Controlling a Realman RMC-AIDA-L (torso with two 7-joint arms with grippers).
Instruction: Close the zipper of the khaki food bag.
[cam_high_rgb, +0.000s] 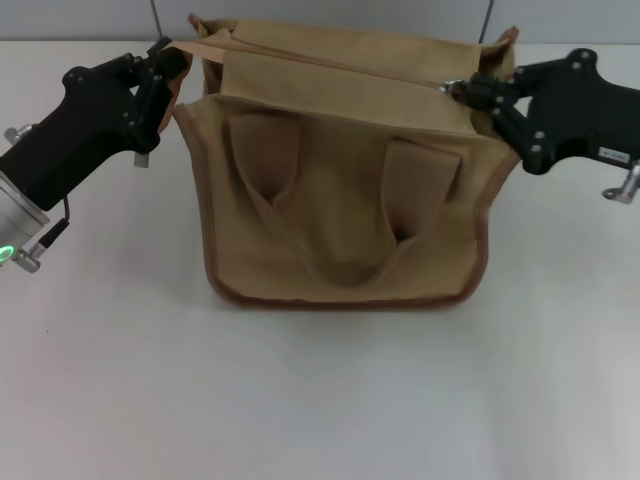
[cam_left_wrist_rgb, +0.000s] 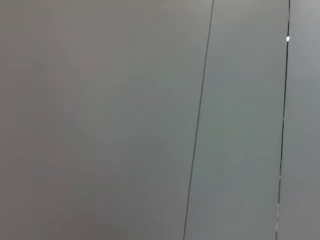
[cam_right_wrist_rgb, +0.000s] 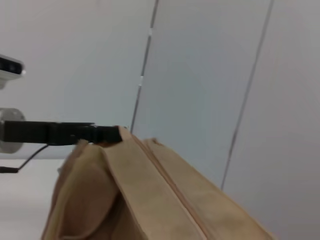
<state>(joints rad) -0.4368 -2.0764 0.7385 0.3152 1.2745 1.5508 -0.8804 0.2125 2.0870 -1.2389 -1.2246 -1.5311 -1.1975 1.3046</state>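
My left claw (cam_high_rgb: 172, 68) clamps khaki food bag (cam_high_rgb: 340, 200) corner; right claw (cam_high_rgb: 478, 95) seemingly pinches zipper (cam_high_rgb: 330, 66) pull. Keep tension, finish straight.

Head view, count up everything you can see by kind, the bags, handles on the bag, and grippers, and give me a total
Khaki food bag: 1
Loop handle, one visible on the near face: 1
Grippers, left gripper at the bag's left top corner, right gripper at the right end of the zipper: 2
Total: 4
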